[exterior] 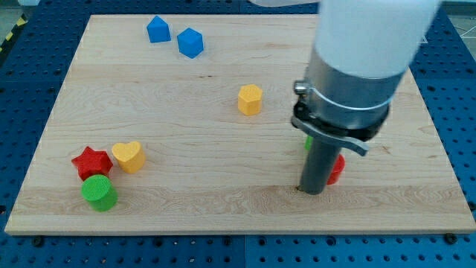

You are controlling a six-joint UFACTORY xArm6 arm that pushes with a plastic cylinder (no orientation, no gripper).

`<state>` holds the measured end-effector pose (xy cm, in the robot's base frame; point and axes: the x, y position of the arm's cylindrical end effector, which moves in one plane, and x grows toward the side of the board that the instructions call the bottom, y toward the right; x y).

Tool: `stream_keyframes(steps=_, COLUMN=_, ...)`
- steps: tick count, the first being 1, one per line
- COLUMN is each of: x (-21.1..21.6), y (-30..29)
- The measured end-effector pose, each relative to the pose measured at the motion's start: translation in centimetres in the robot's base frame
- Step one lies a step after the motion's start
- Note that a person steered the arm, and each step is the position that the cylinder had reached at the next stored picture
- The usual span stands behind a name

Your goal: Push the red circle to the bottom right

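You are looking at a pale wooden board (223, 186) lying on a blue perforated bench (454, 89).

Near the board's bottom-left corner, a red star (91, 161), a green cylinder (99, 193) and a yellow heart (129, 156) are sitting clustered together. Toward the top edge, two blue blocks (158, 30) (190, 42) are resting side by side. A single yellow hexagonal block (250, 100) is sitting near the centre.

Toward the bottom-right, the rod is standing upright with my tip (312, 191) pressing on the board; it has no jaws to part or close. The red circle (337, 170) is peeking out just right of the rod, touching it. A green sliver (307, 142) is showing at the rod's left; you cannot tell its shape.
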<state>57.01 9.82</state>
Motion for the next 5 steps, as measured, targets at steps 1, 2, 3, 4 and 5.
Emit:
stream_keyframes(steps=1, x=-0.3, y=-4.3)
stream_keyframes(steps=2, x=-2.0, y=-7.6)
stream_keyframes(steps=3, x=-3.1, y=-5.2)
stream_keyframes(steps=4, x=-3.0, y=-1.4)
stream_keyframes(steps=5, x=-2.6, y=2.0)
